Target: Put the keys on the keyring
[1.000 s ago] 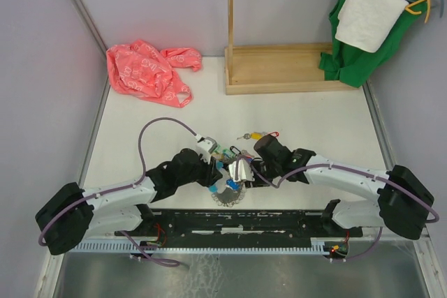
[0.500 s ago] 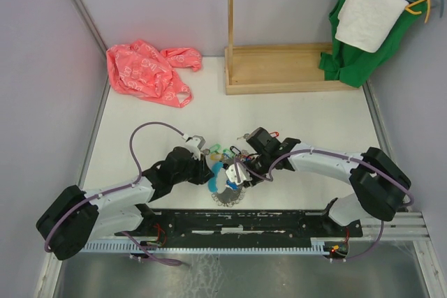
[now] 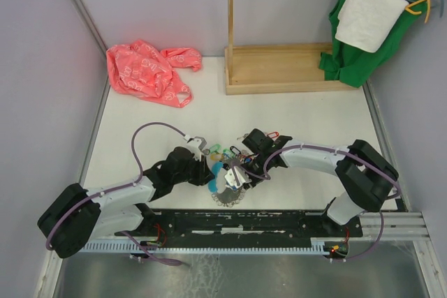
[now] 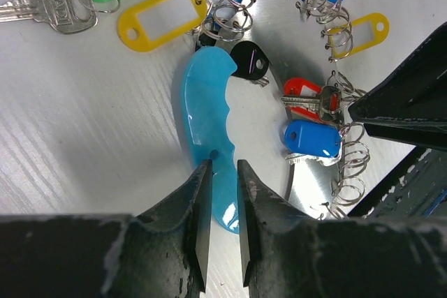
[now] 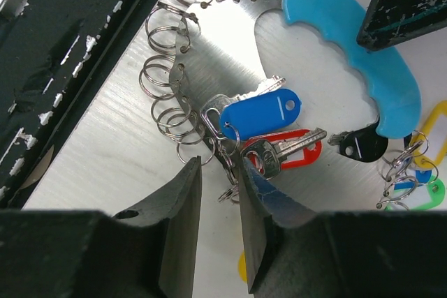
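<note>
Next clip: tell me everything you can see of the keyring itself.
The keyring is a flat, brushed-metal crescent closed into a loop by a light-blue plastic handle with finger notches. Small split rings line its outer edge. A blue-tagged key and a red-tagged key lie across it. It lies flat on the white table. The left gripper is part open around the handle's end, and the right gripper straddles rings at the metal edge.
</note>
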